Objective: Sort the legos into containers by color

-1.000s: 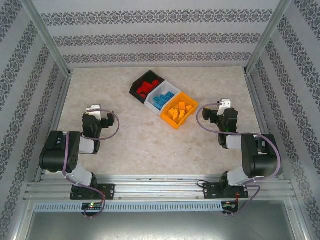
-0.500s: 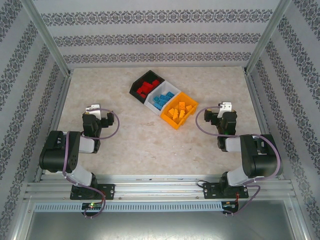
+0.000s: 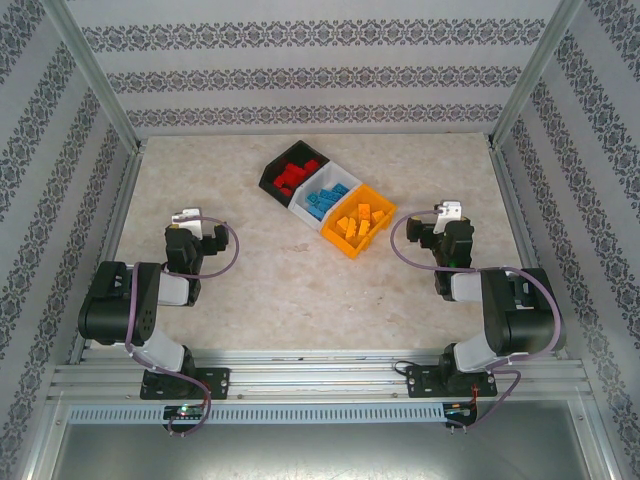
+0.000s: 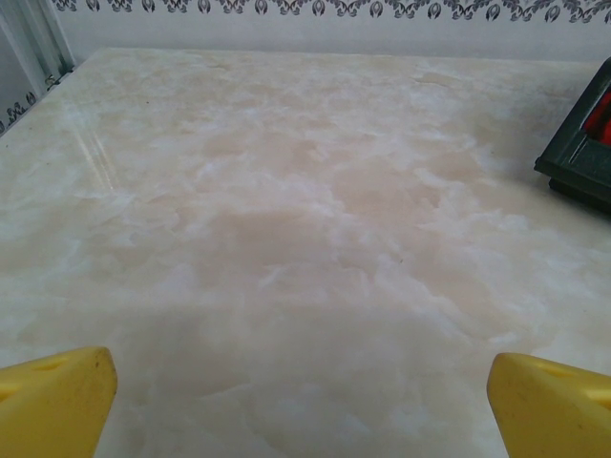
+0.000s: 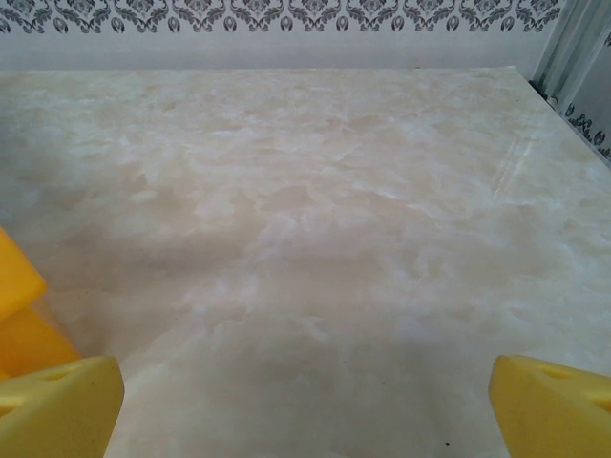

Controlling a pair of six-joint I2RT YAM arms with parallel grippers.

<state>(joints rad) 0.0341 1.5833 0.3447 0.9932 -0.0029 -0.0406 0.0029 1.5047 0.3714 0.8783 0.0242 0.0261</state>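
Left gripper (image 3: 187,216) and right gripper (image 3: 447,211) gape wide, empty; the containers (image 3: 336,242), with the sorted legos (image 3: 325,197), lie at nine o'clock from the nearer right one.

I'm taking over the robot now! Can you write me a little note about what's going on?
Left gripper: open, empty, over the table, to the left of the bins.
Right gripper: open, empty, to the right of the bins.
Things: red legos are in the black bin, blue legos in the white bin, and orange legos in the orange-yellow bin.
Done: every brick I can see sits with its own colour.
Left: probably nothing. Just check for a stray brick.
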